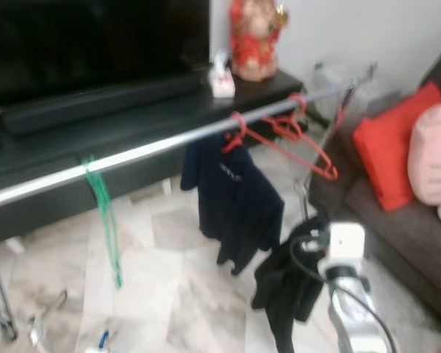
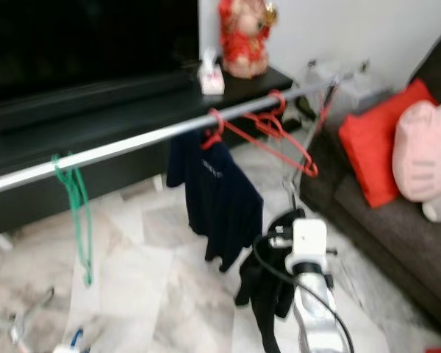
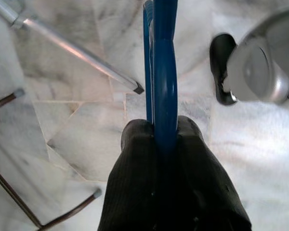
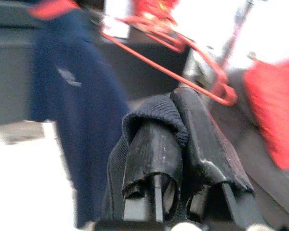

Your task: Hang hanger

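Now both my grippers are full.
My left gripper (image 3: 164,139) clamps a blue plastic hanger (image 3: 164,72); my right gripper (image 4: 176,120) pinches black knitted cloth (image 1: 290,290) below the silver rail (image 1: 169,143).

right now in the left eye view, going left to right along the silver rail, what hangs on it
green hanger → navy shirt on a red hanger → empty red hanger. Below the rail, the right gripper holds a black garment.

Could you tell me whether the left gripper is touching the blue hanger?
Touching. The left wrist view shows the left gripper with both black fingers pressed against the blue hanger, which runs up from between them with no gap.
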